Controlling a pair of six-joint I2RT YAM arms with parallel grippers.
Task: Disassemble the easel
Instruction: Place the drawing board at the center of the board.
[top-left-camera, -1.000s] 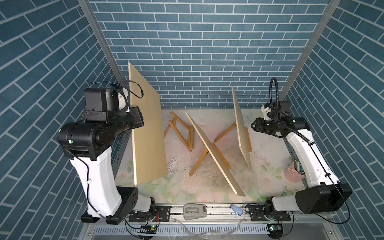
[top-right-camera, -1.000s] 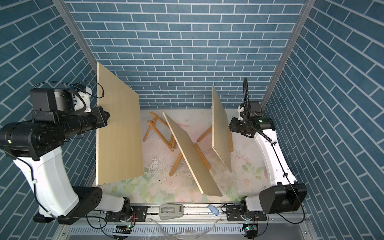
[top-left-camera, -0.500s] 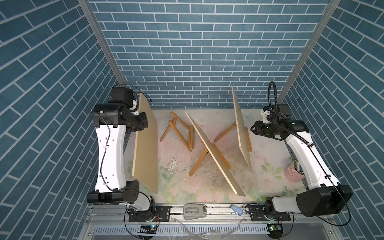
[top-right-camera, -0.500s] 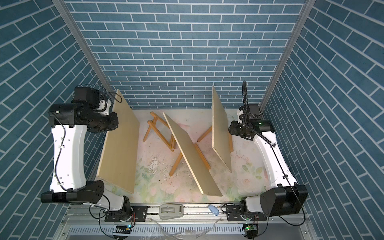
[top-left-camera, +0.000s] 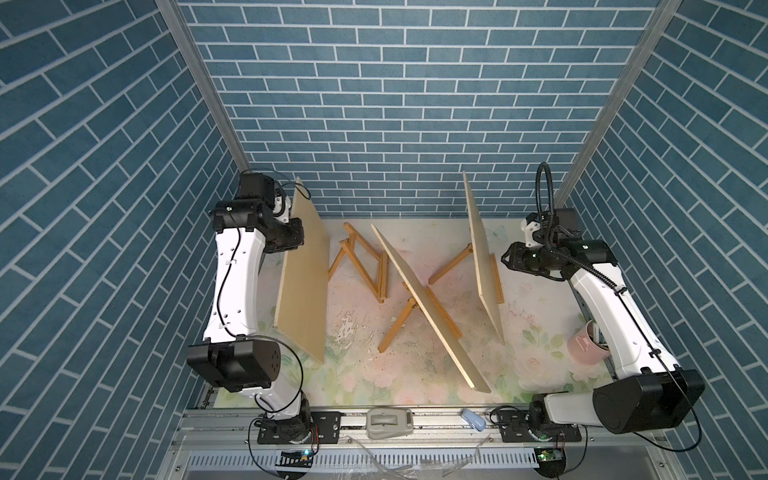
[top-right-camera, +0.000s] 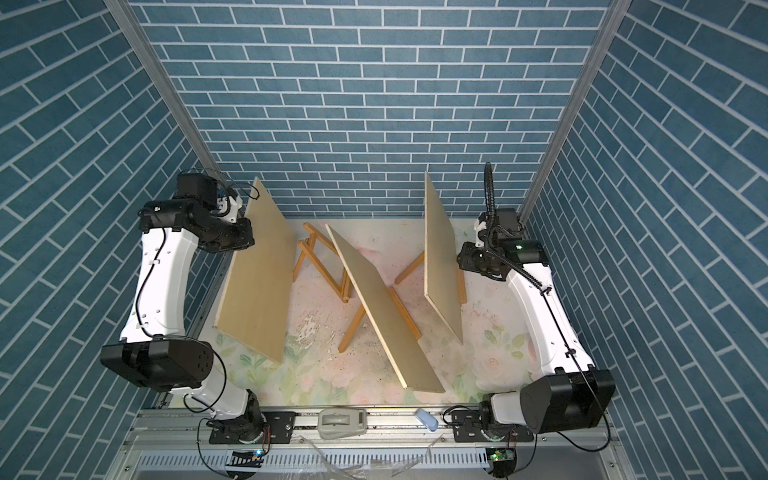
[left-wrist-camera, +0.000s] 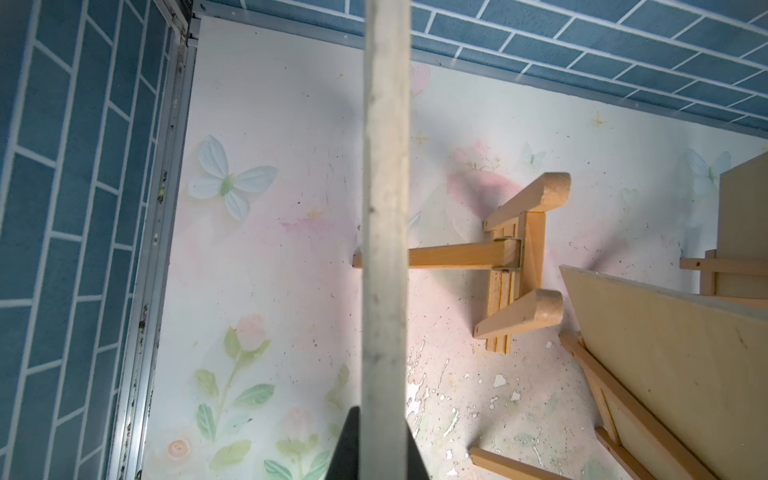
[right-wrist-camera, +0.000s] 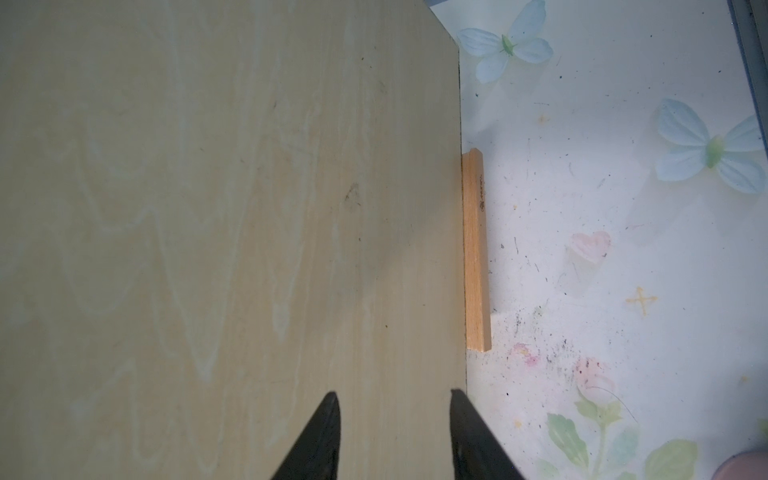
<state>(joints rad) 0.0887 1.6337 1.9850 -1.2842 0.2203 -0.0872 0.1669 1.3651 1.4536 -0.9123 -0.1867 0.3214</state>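
Observation:
My left gripper (left-wrist-camera: 382, 440) is shut on the top edge of a plywood board (top-left-camera: 303, 282), which hangs tilted at the table's left side; in the left wrist view the board shows edge-on (left-wrist-camera: 384, 208). Beside it a bare wooden easel (top-left-camera: 361, 262) stands on the floral mat (top-left-camera: 357, 382). A second board (top-left-camera: 428, 307) leans on the middle easel. A third board (top-left-camera: 482, 257) stands on the right easel. My right gripper (right-wrist-camera: 392, 399) is open, its fingertips (right-wrist-camera: 328, 415) just off that board's face (right-wrist-camera: 228, 208) near its side edge. The easel's ledge strip (right-wrist-camera: 476, 249) juts past that edge.
A pink cup (top-left-camera: 586, 353) sits by the right arm's base side. A grey tape dispenser (top-left-camera: 388, 422) and a small blue item (top-left-camera: 473, 417) lie on the front rail. Blue brick walls close in on three sides. White flakes (top-left-camera: 349, 328) dot the mat.
The left arm has brought its board down from high up to low at the table's left side. The right arm has hardly moved.

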